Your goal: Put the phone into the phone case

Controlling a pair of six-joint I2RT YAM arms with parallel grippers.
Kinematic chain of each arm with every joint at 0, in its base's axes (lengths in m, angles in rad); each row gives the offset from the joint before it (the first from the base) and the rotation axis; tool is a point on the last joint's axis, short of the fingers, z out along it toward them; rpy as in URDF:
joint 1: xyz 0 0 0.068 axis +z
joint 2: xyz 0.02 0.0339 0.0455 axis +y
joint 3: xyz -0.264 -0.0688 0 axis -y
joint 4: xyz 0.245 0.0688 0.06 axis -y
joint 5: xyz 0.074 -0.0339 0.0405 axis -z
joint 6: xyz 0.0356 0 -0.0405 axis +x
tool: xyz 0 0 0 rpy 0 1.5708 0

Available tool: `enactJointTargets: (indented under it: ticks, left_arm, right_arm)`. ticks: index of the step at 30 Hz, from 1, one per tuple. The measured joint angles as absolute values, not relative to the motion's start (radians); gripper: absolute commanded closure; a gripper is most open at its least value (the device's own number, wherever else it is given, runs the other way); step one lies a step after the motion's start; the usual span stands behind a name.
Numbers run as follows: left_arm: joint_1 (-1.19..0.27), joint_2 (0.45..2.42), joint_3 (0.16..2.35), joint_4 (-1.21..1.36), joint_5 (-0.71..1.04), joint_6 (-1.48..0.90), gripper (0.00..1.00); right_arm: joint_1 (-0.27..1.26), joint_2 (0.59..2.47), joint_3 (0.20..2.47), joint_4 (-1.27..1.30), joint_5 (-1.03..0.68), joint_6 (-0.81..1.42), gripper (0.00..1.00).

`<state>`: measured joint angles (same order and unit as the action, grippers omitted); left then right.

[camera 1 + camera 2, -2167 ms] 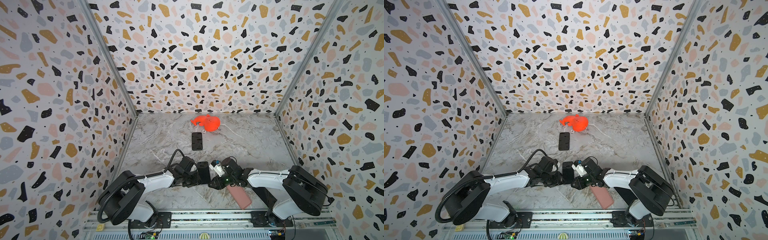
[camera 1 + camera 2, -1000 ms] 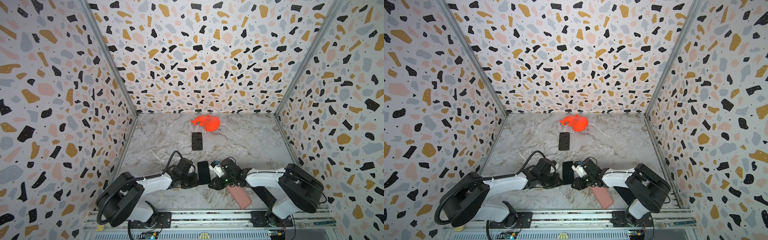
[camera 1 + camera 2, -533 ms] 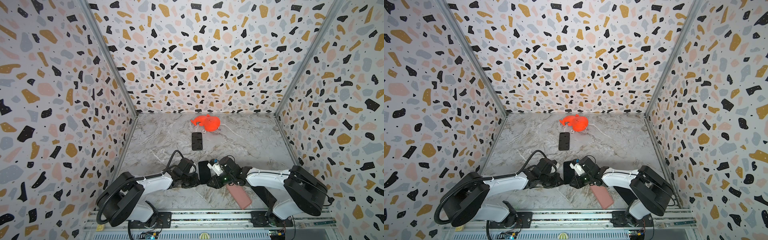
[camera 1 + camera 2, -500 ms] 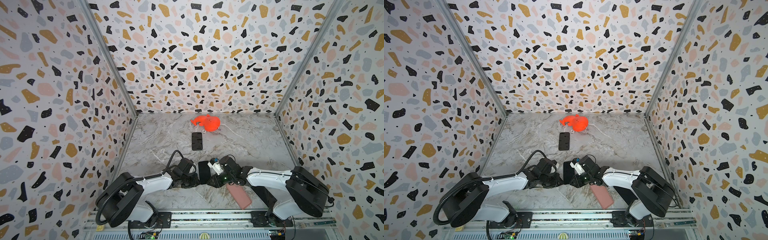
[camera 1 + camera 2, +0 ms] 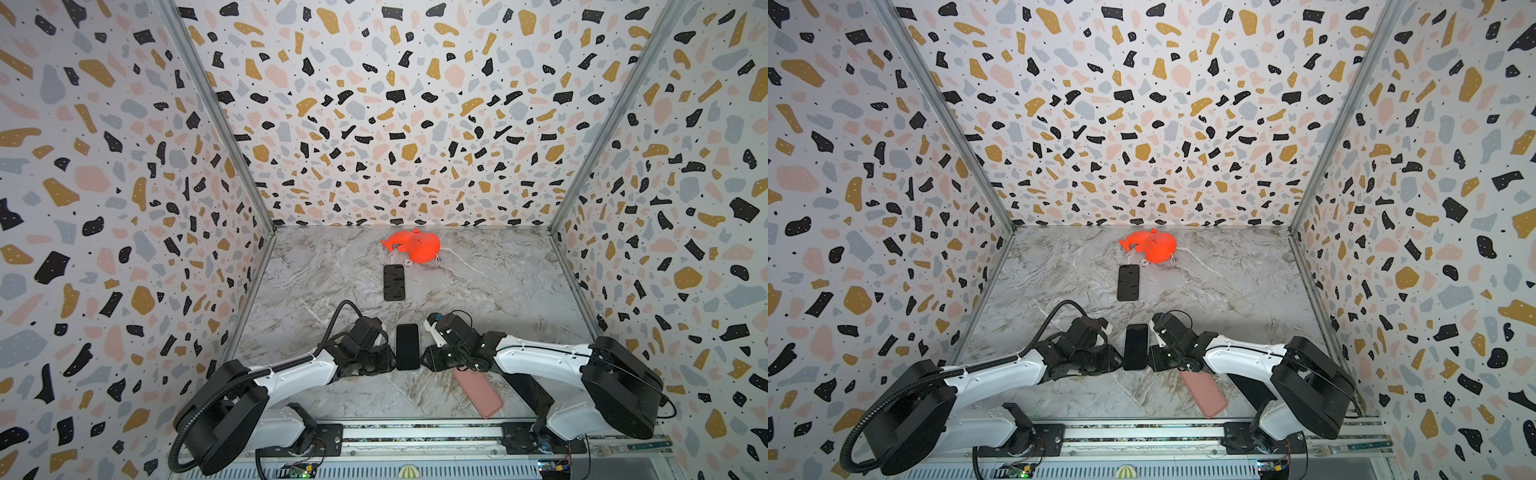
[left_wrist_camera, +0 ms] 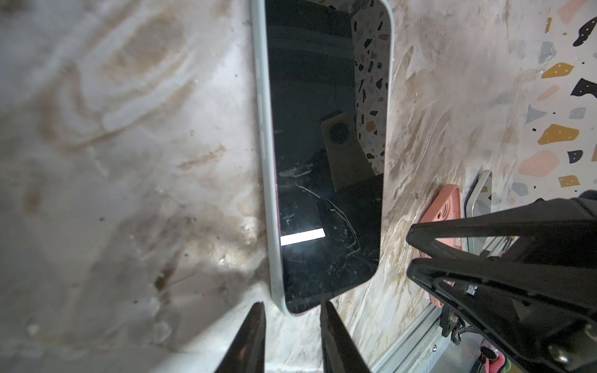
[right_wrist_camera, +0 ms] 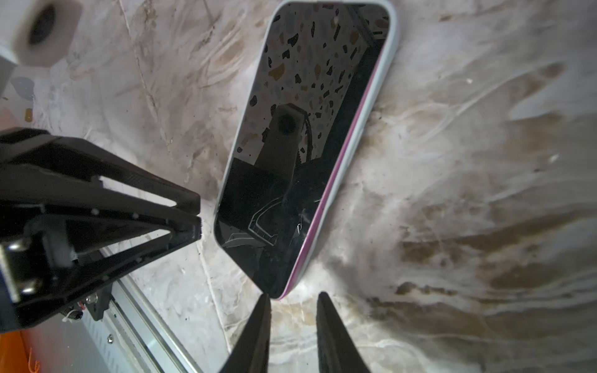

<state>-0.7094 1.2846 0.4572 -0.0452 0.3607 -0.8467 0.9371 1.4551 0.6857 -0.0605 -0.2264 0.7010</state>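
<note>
Three walls close the cell in both top views: a back wall (image 5: 395, 104) and two side walls (image 5: 851, 187), all covered in the same terrazzo print of black, ochre, pink and grey chips on a white ground (the chips look larger nearer the camera). Slim metal posts (image 5: 221, 124) mark the two rear corners and run down to the floor (image 5: 478, 291), a pale grey marble-look sheet with white and brownish veins. Close up, in both wrist views, it shows tan streaks and smudges. A metal rail (image 5: 1142, 435) crosses the front edge. The light is even and soft, with only faint shadows.
</note>
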Motion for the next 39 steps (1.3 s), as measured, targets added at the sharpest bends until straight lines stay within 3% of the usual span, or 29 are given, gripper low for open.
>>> enactJointTargets:
  ticks: [9, 39]
  left_arm:
    - [-0.71, 1.327, 0.421, 0.046, 0.412, -0.853, 0.63]
    - [-0.732, 1.385, 0.393, 0.212, 0.449, -0.877, 0.63]
  right_arm:
    - [0.948, 1.468, 0.689, -0.06, -0.228, 0.714, 0.76]
    - [0.947, 1.514, 0.698, -0.071, -0.22, 0.736, 0.86]
